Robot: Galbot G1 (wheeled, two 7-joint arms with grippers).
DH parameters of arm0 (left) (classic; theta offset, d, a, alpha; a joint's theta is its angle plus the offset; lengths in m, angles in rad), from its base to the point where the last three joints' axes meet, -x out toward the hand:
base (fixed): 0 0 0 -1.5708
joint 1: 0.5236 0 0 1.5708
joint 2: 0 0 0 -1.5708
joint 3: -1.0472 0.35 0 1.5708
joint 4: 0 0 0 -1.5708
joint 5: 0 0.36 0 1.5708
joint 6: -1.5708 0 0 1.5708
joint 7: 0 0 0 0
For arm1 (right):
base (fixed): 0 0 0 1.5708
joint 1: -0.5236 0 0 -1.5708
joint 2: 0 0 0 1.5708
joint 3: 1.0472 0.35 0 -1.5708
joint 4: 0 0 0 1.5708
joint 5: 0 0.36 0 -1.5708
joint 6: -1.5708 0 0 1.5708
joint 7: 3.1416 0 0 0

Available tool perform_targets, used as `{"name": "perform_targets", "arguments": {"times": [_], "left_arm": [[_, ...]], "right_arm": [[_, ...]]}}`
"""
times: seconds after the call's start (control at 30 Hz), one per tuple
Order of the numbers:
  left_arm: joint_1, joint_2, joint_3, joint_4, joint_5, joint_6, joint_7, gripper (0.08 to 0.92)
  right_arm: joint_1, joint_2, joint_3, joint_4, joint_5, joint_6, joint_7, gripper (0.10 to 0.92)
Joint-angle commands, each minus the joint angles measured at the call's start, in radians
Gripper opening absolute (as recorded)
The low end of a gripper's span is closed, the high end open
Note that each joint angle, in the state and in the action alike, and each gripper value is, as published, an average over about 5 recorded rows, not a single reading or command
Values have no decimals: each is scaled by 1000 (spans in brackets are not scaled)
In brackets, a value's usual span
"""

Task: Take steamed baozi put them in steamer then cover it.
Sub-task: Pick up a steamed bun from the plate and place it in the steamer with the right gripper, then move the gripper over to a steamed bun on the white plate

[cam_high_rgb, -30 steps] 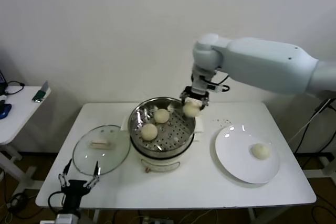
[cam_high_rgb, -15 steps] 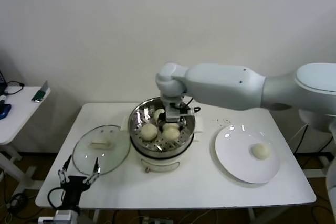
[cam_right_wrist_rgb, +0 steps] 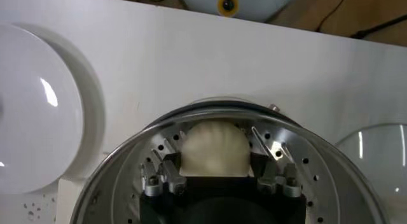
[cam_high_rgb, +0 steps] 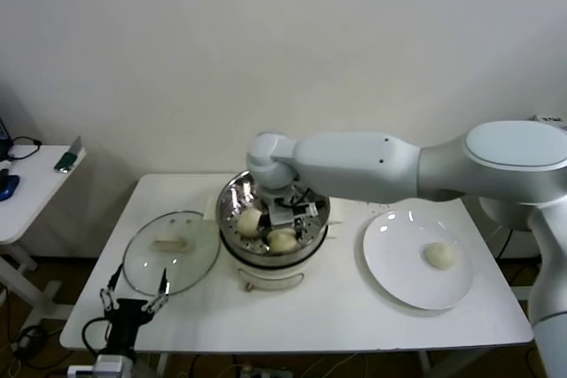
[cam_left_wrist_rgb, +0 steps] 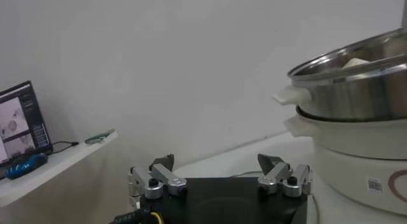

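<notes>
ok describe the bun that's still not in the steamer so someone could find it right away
Start at the white table and find the flat white plate to the right of the steel steamer. The baozi in question lies alone on that plate, toward its right side. Unlike the other buns, it sits on plain white china, not on perforated metal, and no gripper is near it.

Cream-white baozi (cam_high_rgb: 283,239) sit in the shiny silver, hole-dotted steamer (cam_high_rgb: 232,197); white plate (cam_high_rgb: 399,265), white table (cam_high_rgb: 354,307), clear glass cover (cam_high_rgb: 170,254).
</notes>
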Motion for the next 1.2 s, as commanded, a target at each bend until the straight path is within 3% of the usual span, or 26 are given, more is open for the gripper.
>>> {"name": "perform_targets", "arguments": {"times": [0.03, 0.3, 0.47, 0.6, 0.77, 0.83, 1.03, 1.2], "left_arm": [[-1, 0, 0, 2, 5, 1, -3, 823], [7, 4, -2, -4, 9, 5, -14, 823], [6, 5, 3, -2, 14, 10, -37, 823], [9, 7, 10, -7, 24, 8, -39, 823], [13, 7, 18, -19, 37, 12, -44, 823], [14, 6, 23, -23, 48, 14, -44, 823], [25, -9, 32, -41, 92, 8, -47, 823], [33, -15, 30, -44, 95, 8, -50, 823]], "right_arm": [[-11, 14, 5, -8, -18, 5, -11, 774], [35, -28, 54, -14, -39, 24, -26, 822], [109, -102, 58, -64, 43, -14, -20, 823], [174, -213, 28, -80, 205, -172, 18, 823], [239, -385, -112, -37, 446, -436, 262, 823], [233, -451, -123, -24, 499, -530, 286, 823], [131, -677, -78, -12, 489, -676, 212, 823], [-76, -824, 63, -30, 414, -711, 192, 823]]}}
